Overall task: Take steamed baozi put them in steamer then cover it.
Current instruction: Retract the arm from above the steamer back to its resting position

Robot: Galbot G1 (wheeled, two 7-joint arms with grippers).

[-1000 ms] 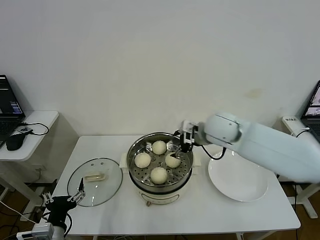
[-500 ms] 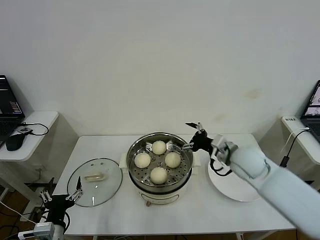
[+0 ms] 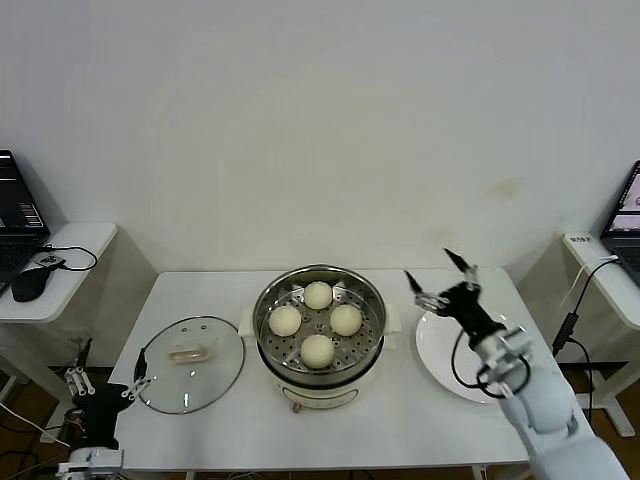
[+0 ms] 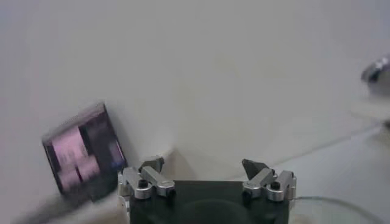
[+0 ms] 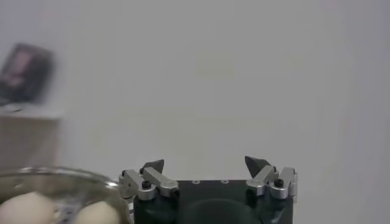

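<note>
Several cream-white baozi lie on the perforated tray inside the steel steamer at the table's middle. The glass cover lies flat on the table to the steamer's left, its cream handle facing up. My right gripper hangs open and empty to the right of the steamer, over the left edge of the white plate. The right wrist view shows that gripper with the steamer rim and two baozi beside it. My left gripper is open and empty, low by the table's front-left corner, apart from the cover.
A white plate lies bare on the table's right side, under my right forearm. A side table at the left holds a laptop and a mouse. Another laptop stands at the far right. A wall rises behind the table.
My right gripper has drawn back from over the steamer to the right and now hangs above the plate's edge. My left gripper has slid a little left, away from the cover.
</note>
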